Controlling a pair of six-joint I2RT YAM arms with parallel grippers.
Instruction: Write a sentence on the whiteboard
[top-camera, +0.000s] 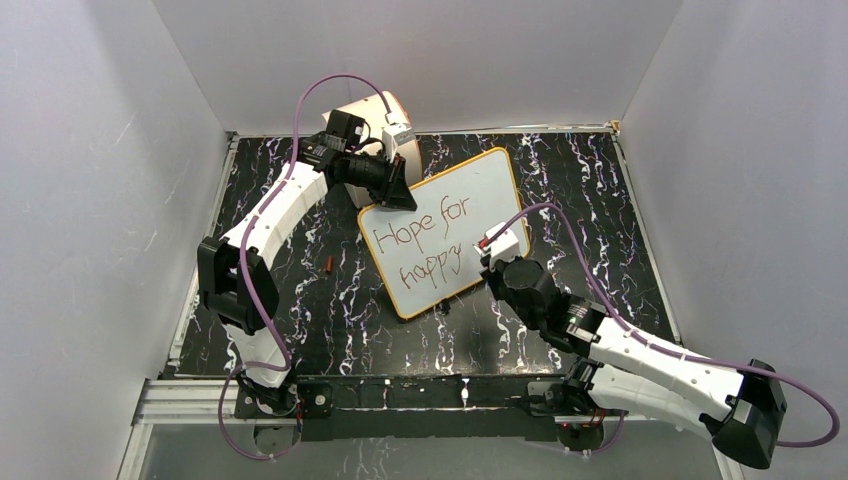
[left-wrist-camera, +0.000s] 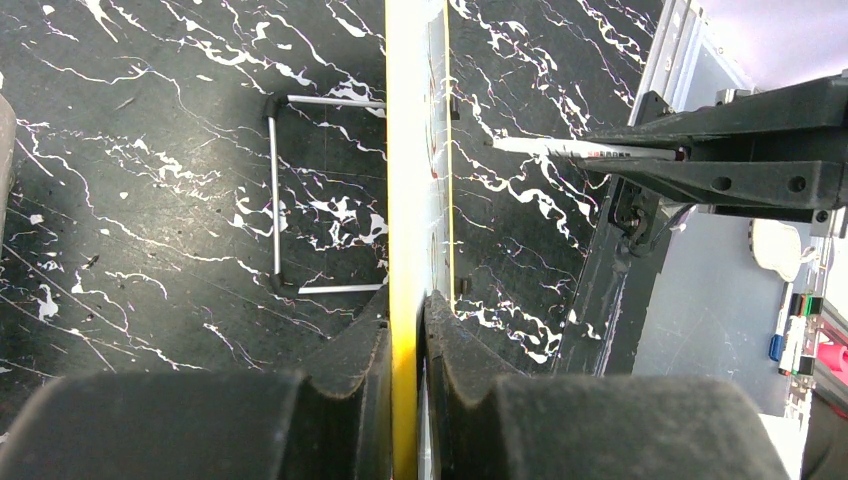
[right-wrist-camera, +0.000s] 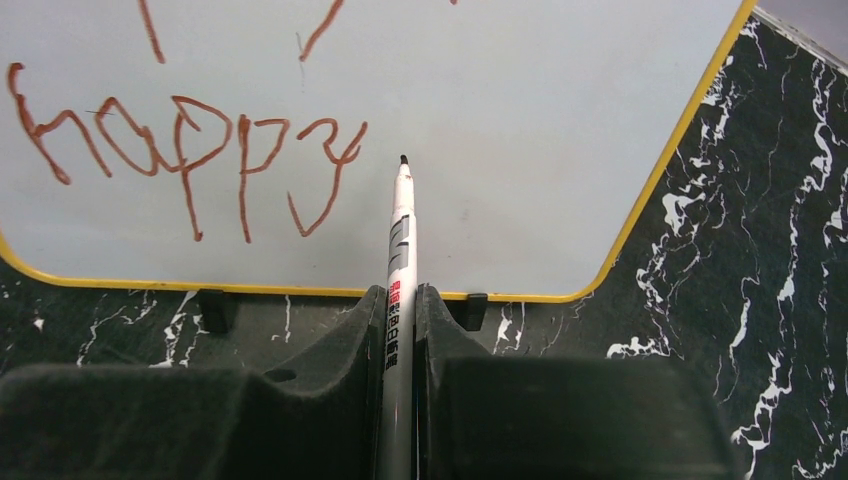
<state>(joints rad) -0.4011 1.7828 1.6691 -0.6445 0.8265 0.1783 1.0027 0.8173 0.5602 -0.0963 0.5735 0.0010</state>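
The whiteboard (top-camera: 478, 190) stands tilted on the black marbled table, white with an orange-yellow rim. The sentence (top-camera: 418, 238) in red-brown reads "Hope for" over "happy". My left gripper (top-camera: 398, 193) is shut on the board's upper left edge; in the left wrist view the yellow rim (left-wrist-camera: 405, 150) runs between the left gripper's (left-wrist-camera: 407, 312) pads. My right gripper (right-wrist-camera: 401, 300) is shut on a white marker (right-wrist-camera: 401, 235). The marker's dark tip lies just right of the "y" of "happy" (right-wrist-camera: 190, 150), over the bare board face (right-wrist-camera: 530, 110).
A cream drum (top-camera: 372, 108) stands behind the left gripper at the back wall. A small red-brown cap (top-camera: 329, 264) lies on the table left of the board. A wire stand (left-wrist-camera: 275, 190) props the board from behind. Black clips (right-wrist-camera: 214, 308) sit on its lower edge.
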